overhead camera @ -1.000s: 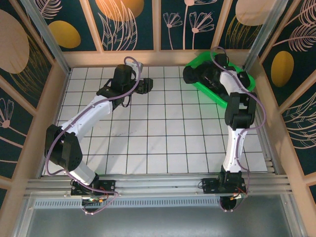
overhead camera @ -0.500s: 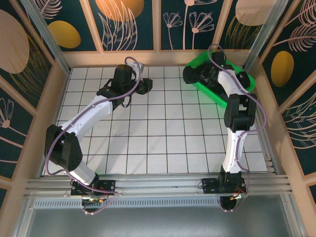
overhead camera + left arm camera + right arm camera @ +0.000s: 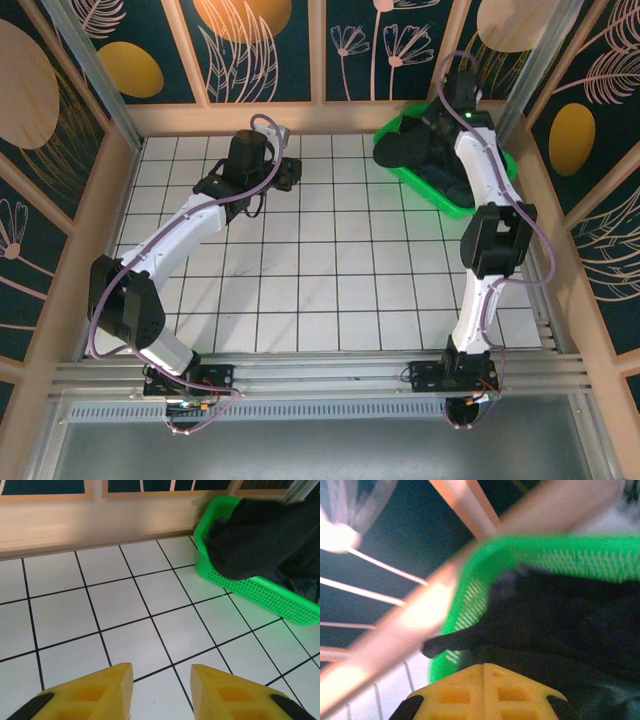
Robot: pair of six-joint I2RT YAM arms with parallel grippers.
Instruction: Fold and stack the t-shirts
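Note:
A black t-shirt (image 3: 405,150) hangs bunched over the left rim of the green basket (image 3: 440,197) at the back right. My right gripper (image 3: 440,118) is above the basket, shut on the shirt. In the right wrist view its yellow fingers (image 3: 484,666) meet with the black t-shirt (image 3: 560,615) draping away from their tips. More dark cloth (image 3: 300,587) lies lower in the basket (image 3: 260,592). My left gripper (image 3: 293,172) hovers over the tiles at the back centre. Its jaws (image 3: 162,672) are open with bare tile between them, and the lifted black t-shirt (image 3: 265,535) is to its upper right.
The white tiled table (image 3: 330,260) stretches between the arms. A wooden back wall (image 3: 100,525) stands just behind the basket and the left gripper. A metal post (image 3: 530,80) stands at the back right corner, close to the right arm.
The right gripper shut on the black t-shirt and rose toward the back wall, pulling the cloth up out of the basket. The left jaws narrowed; that arm barely moved.

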